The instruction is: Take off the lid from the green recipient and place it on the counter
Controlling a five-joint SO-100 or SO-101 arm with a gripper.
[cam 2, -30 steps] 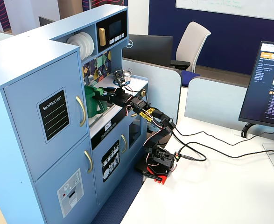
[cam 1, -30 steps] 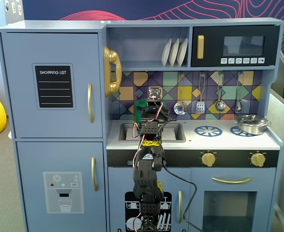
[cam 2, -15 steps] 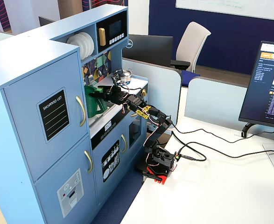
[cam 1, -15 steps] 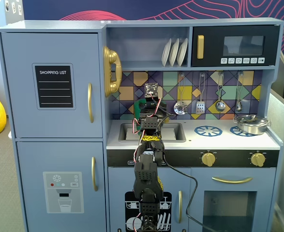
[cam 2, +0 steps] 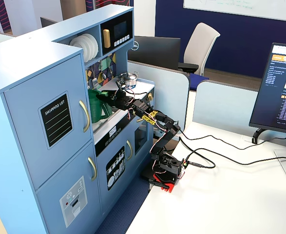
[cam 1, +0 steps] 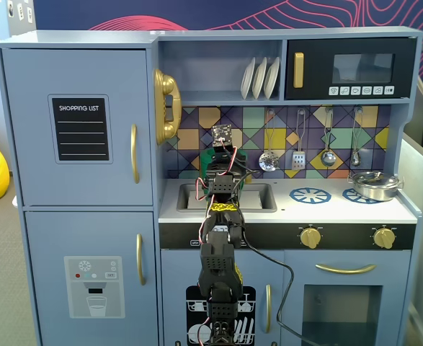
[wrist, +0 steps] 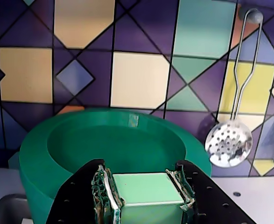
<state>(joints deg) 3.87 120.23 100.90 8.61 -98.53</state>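
The tool point(wrist: 144, 198) is closed on the lid's point(wrist: 113, 140) light-green tab point(wrist: 146, 186), its two black fingers point(wrist: 80, 196) pressed against either side in the wrist view. The lid still looks seated on the green recipient point(cam 2: 96, 105). Behind hangs a slotted spoon point(wrist: 228, 147) on the tiled wall point(wrist: 141, 79). Still ahead: carrying it over and setting it on the white surface point(cam 1: 319, 209).

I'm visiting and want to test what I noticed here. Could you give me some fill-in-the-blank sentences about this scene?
1. The gripper is shut on the lid's light green ____.
2. The silver pot sits on a blue burner ____.
3. The slotted spoon ____ on the tiled wall.

Missing words: tab; ring; hangs
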